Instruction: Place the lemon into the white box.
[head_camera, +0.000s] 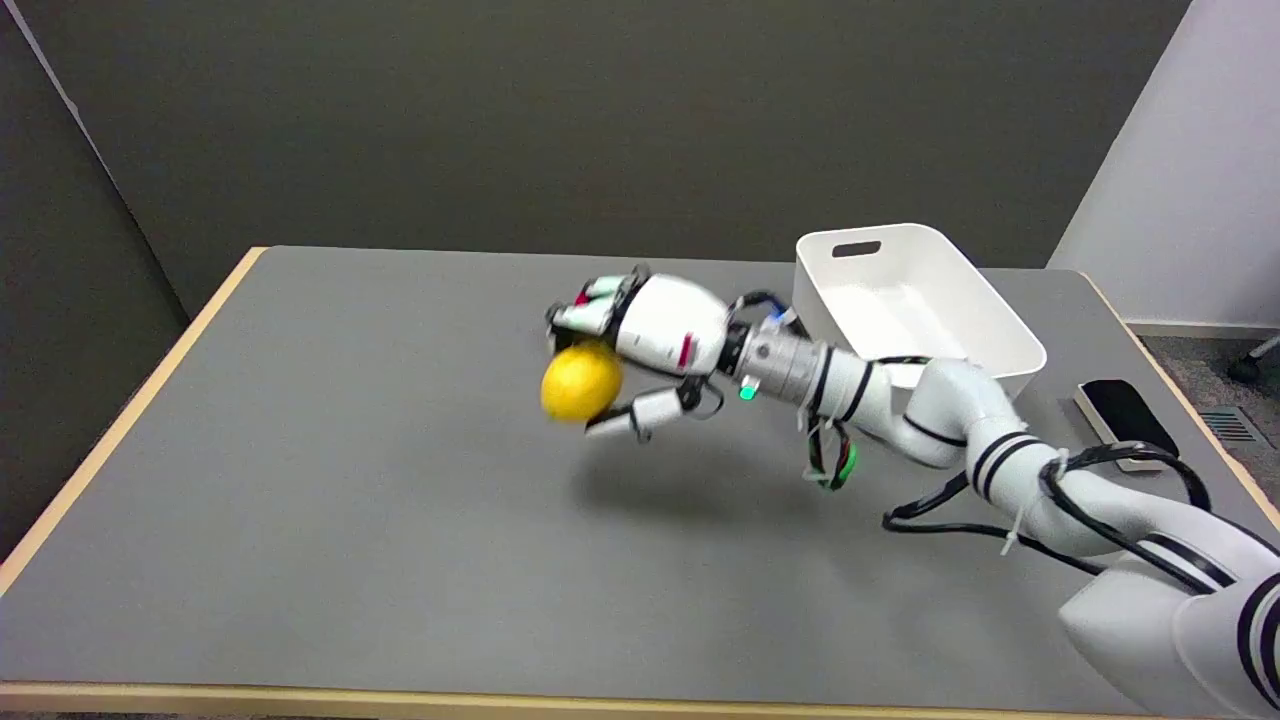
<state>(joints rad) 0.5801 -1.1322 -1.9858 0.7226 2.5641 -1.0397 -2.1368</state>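
My fingers (600, 300) and thumb are closing around the lemon (580, 382); I'm holding it in the right hand (640, 345), lifted above the grey table (300, 480). The white box (915, 300) is sitting well apart, behind my forearm.

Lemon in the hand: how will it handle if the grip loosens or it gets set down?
The lemon is rounded and smooth, so it would likely roll on the flat table. It looks firm, probably not crushed by the right hand. The fingers cover only part of it, so it might slip.
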